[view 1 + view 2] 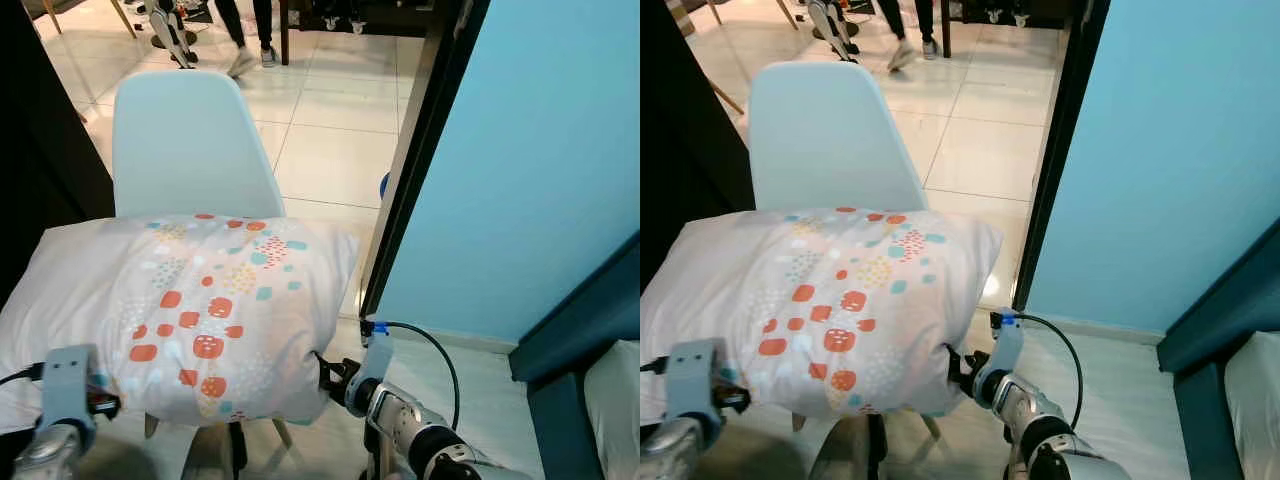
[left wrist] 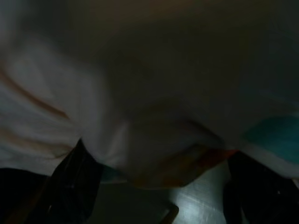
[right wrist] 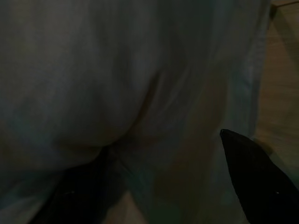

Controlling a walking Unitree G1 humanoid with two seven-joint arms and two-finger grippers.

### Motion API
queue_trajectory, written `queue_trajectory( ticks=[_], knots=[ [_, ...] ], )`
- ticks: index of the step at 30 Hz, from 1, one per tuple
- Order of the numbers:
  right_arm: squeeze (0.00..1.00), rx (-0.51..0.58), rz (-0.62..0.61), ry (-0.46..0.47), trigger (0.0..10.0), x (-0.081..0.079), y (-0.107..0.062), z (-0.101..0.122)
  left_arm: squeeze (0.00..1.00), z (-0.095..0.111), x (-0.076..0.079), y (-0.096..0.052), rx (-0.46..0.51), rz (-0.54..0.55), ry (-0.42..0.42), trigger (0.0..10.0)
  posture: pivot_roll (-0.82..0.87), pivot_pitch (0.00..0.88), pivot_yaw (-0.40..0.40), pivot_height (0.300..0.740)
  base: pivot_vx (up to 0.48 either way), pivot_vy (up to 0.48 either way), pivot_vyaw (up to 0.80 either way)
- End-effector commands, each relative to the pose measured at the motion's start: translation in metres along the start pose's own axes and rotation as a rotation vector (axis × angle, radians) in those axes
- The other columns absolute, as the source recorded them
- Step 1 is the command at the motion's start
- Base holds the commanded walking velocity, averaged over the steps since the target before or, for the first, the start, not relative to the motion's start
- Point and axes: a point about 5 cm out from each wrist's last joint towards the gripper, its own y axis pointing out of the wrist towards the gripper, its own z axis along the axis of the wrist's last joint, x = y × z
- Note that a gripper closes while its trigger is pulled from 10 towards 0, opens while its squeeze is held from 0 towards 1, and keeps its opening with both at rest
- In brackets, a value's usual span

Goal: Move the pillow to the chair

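Observation:
A white pillow (image 1: 190,310) printed with orange and teal dots lies across the seat of a pale white chair (image 1: 185,140), in front of its backrest and overhanging it to the left. My left gripper (image 1: 100,404) is open at the pillow's near left edge, and my right gripper (image 1: 326,374) is open at its near right corner. In both wrist views bunched pillow fabric (image 2: 154,154) (image 3: 140,107) sits between the two black fingers (image 2: 77,179) (image 3: 254,172). The fingers show at the pillow's edges in the eye views.
A dark door frame (image 1: 415,160) and a light blue wall (image 1: 530,150) stand close on the right. A dark panel (image 1: 40,170) is on the left. Tiled floor (image 1: 330,120) stretches beyond the chair, where a person's legs (image 1: 245,35) stand. A teal bed edge (image 1: 580,330) is at the lower right.

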Motion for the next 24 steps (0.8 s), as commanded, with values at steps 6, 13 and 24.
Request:
queue_trajectory(
  ticks=[6,13,24],
  knots=[
    [0.0,-0.068,-0.025,-0.041,10.0,0.003,-0.002,-0.013,0.0,0.003,-0.025,-0.03,-0.084,-0.163,0.097,10.0,0.05,0.116,-0.067,0.595,0.0,0.0,0.0],
    [0.0,-0.086,-0.068,-0.054,10.0,0.01,-0.006,-0.017,0.0,-0.004,-0.048,-0.047,-0.209,-0.094,0.218,10.0,0.05,0.112,-0.065,0.595,0.0,0.0,0.0],
    [0.0,-0.055,-0.132,-0.076,10.0,0.024,-0.014,-0.014,0.0,0.008,-0.008,-0.046,-0.081,-0.287,0.21,10.0,0.05,0.101,-0.072,0.605,0.0,0.0,0.0]
  ],
)
